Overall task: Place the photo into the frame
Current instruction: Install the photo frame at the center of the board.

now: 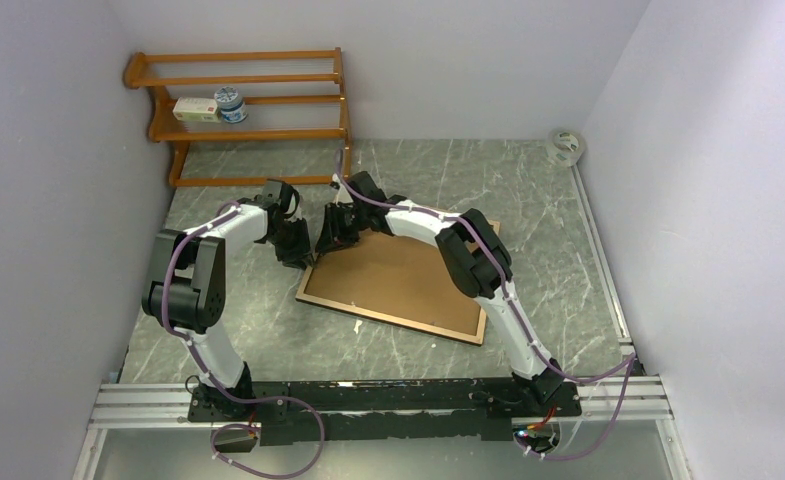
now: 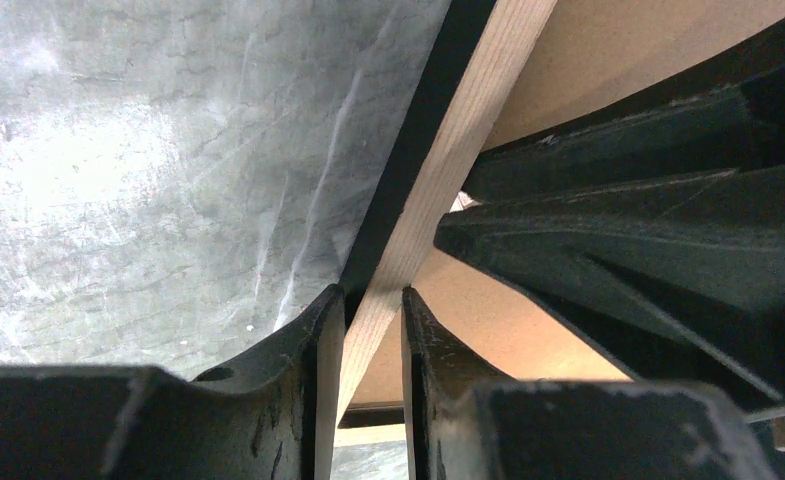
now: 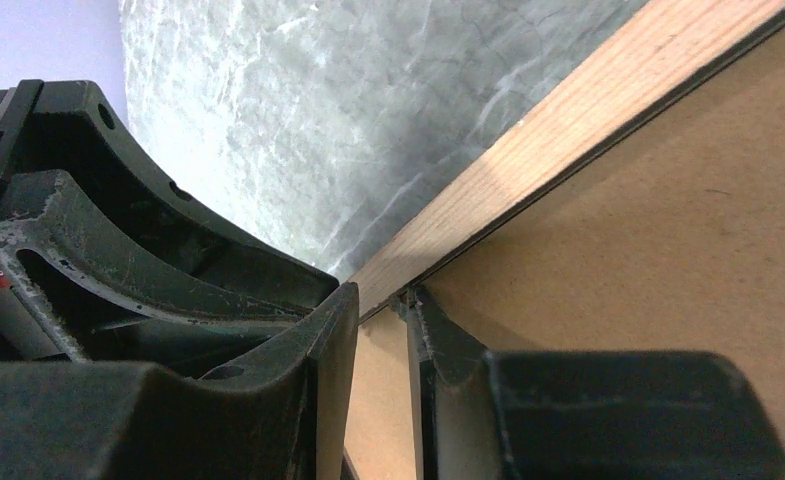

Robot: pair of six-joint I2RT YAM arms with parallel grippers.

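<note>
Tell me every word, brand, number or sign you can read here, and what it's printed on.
No text can be read in any view.
Small box on the shelf rack: printing too small and blurred to read.
Round tin beside it: label too small to read.
Frame: wooden edge bare, with no label or mark in view.
Brown board in it: plain, no writing.

Pale grained wood frame (image 2: 438, 170), matt brown fibreboard backing (image 1: 408, 275), glossy grey marble-look table (image 1: 548, 200)
</note>
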